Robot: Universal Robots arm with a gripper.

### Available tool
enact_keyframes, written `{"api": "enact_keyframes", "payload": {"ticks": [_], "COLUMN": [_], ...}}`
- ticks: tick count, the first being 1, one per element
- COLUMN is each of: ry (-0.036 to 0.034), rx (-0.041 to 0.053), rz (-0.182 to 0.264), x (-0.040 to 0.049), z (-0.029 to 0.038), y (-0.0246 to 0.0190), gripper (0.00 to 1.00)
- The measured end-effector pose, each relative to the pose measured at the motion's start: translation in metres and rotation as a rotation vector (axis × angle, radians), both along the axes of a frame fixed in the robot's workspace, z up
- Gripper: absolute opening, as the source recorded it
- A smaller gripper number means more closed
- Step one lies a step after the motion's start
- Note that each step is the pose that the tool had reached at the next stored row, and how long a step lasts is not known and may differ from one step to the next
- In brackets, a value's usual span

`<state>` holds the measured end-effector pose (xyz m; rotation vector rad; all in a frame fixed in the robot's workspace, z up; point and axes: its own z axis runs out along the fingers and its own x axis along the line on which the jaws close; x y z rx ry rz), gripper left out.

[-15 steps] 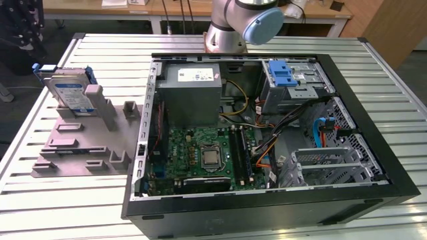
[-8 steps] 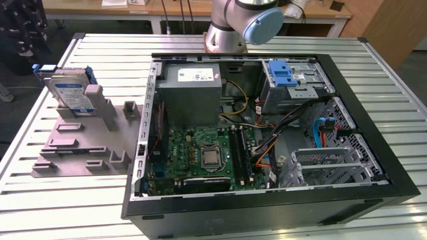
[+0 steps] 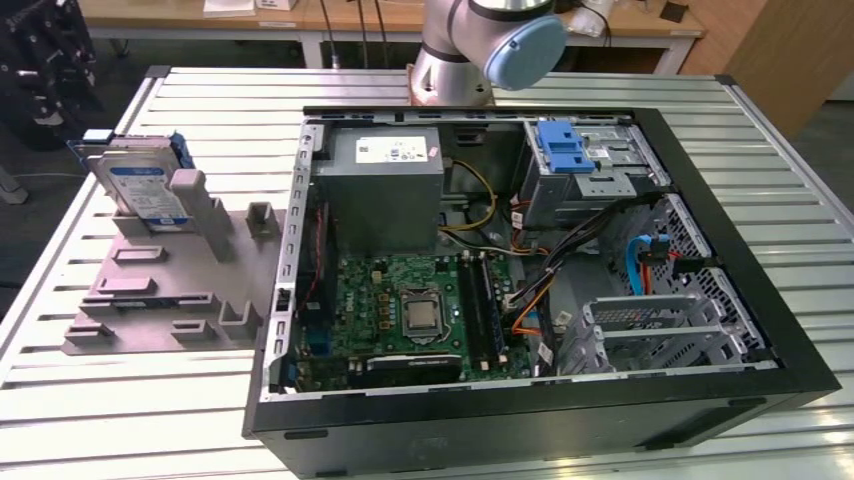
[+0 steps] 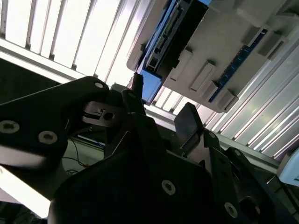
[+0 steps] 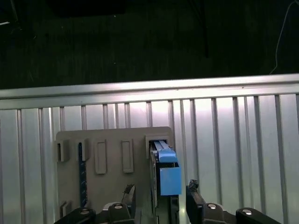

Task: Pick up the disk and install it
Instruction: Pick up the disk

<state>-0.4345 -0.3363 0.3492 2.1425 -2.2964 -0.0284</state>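
Disk [image 3: 140, 185] stands on its edge in the grey holder [image 3: 147, 290] on the counter [image 3: 134, 400] (blue rail [image 5: 169, 179] on top); the hand [image 5: 160, 189] is part open, one finger each side.

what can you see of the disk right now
The disk is a flat silver hard drive with a white-and-blue label and blue plastic rails. It stands on edge in a slot of the grey holder on the slatted table, at the exterior view's left of the computer case. The open gripper is lined up over it, not touching.
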Motion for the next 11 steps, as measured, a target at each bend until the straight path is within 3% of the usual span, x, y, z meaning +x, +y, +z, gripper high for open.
{"api": "enact_keyframes", "payload": {"ticks": [1, 6, 10, 11], "ry": [-0.0005, -0.0024, -0.003, -0.0059], "rx": [-0.0003, -0.0027, -0.0028, -0.0026], "rz": [0.0, 0.007, 0.007, 0.006], "x": [-0.0001, -0.0001, -0.0002, -0.0004], "z": [-0.0016, -0.011, -0.0111, -0.0115], "y": [0.0006, 0.0043, 0.0043, 0.0043], "gripper": [0.55, 0.55, 0.55, 0.55]}}
